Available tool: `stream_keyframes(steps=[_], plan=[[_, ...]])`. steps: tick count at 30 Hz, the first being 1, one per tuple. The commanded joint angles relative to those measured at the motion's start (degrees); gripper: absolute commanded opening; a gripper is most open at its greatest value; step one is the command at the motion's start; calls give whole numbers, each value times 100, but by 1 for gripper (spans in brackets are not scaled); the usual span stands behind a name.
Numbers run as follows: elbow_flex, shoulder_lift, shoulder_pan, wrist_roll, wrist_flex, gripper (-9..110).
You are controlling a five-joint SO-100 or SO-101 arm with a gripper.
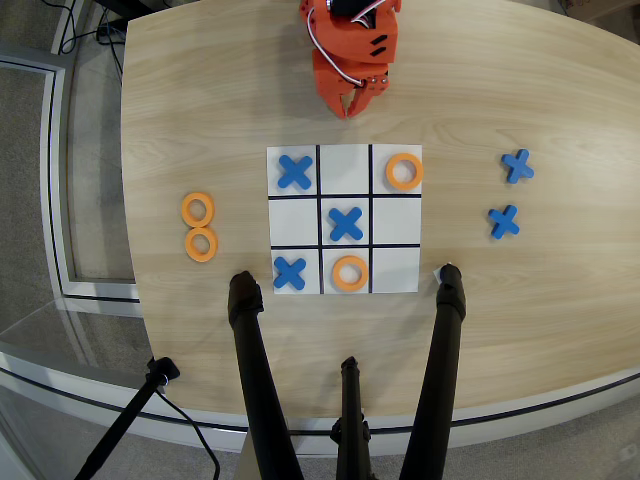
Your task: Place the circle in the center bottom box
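Wooden table (200,120) carries a 3x3 board (396,222). Gripper (352,106) sits just above the board's top edge, jaws closed, empty. The circle (349,273) lies in the board's far-row middle cell (349,291), opposite the gripper.

Matt wood-grain table (520,90); orange circle (350,273) looks like smooth plastic.

- You are looking down on a wooden table (500,90) with a white 3x3 board (396,222).
- The orange gripper (352,106) sits folded just above the board's top edge; its jaws are closed.
- The top middle cell (345,168), nearest the arm, is bare.
- An orange ring (350,273) lies in the opposite row's middle cell.
- Another ring (404,172) fills the top right cell.
- Two spare rings (198,210) touch, left of the board.
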Motion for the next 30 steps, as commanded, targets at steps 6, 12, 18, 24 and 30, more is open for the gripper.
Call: stream_keyframes(steps=[6,12,18,24,30], plan=[[325,-35,-26,44,26,0],[325,-35,-26,44,26,0],[325,-35,-26,44,26,0],[325,-35,-26,44,26,0],[325,-35,-53,211,26,0]])
